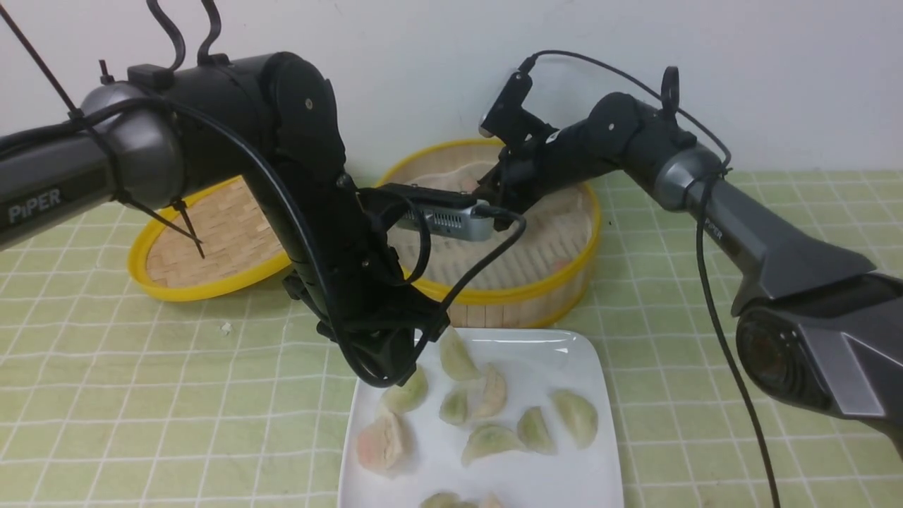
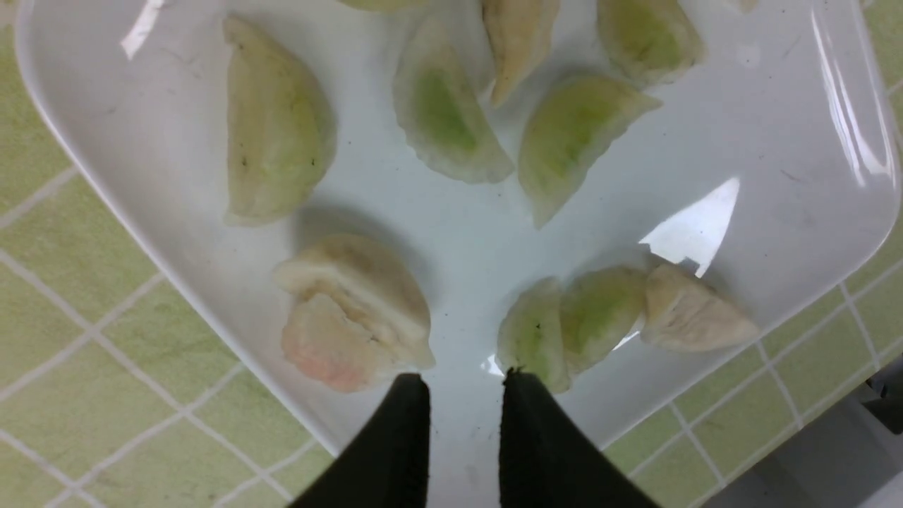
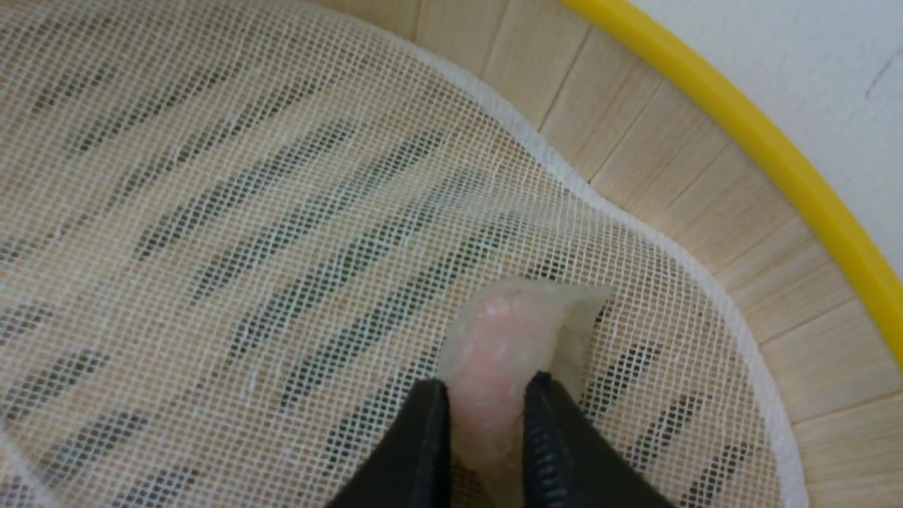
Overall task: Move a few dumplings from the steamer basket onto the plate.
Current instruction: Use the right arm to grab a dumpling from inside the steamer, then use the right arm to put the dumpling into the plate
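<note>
Since the plate, just in front of the steamer basket on the robot's side, already carries a spread of dumplings, I'd call the task well along. Most of that spread is green dumplings, and at least one peach-tinted dumpling lies among them.

Inside the basket, the right wrist view shows one pink dumpling on the mesh liner, near the basket wall. The arms block much of the basket floor in the front view, so I can't tell whether more remain.

Right gripper: down in the basket, jaws closed on that pink dumpling, one finger on each side of its near end. The far end sticks out past the tips. It sits on the liner, not lifted.

Left gripper: outside the basket, low over the plate corner nearest it. Jaws are narrowly apart with nothing between them.

Left to do, as I read it: lift the dumpling, clear the basket rim and set it on the plate.
</note>
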{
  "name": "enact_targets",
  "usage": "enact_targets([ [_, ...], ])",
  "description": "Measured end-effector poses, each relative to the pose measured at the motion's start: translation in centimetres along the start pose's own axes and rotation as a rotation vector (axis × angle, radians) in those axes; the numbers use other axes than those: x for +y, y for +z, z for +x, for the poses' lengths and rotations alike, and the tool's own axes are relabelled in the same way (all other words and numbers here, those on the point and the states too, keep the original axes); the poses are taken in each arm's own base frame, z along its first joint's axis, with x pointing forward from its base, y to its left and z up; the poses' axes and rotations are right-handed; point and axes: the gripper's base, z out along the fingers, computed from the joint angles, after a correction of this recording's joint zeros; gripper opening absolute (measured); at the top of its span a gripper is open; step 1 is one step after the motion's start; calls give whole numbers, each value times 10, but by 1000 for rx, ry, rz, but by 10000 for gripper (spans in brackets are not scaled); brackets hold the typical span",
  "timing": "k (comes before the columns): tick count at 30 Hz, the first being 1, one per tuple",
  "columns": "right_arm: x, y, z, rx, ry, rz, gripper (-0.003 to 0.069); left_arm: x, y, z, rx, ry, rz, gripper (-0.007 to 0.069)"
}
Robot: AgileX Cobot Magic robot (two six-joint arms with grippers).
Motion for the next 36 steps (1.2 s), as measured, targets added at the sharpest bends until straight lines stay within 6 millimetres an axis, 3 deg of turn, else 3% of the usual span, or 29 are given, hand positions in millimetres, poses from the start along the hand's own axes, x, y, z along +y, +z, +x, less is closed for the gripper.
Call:
enact_targets([
  [12,6,-61,-32,137,44,-139,109,0,0,0,0,-2,-1,131],
  [17,0,-95,-51,154,119,-76,109,-1,0,0,-3,-9,5,126],
  [23,3,-142,-64,198,178,-33,109,-6,-19,5,-51,10,-11,27],
  [27,33,-177,-53,282,227,-108,109,-20,-57,19,-151,49,-33,-6],
  [31,76,-208,-34,310,322,-238,109,-34,-96,39,-260,89,-53,-6],
  [33,91,-216,-27,313,362,-285,109,-38,-106,46,-291,100,-57,-6],
  [36,130,-224,-9,339,435,-394,109,-49,-134,67,-373,133,-73,-6],
])
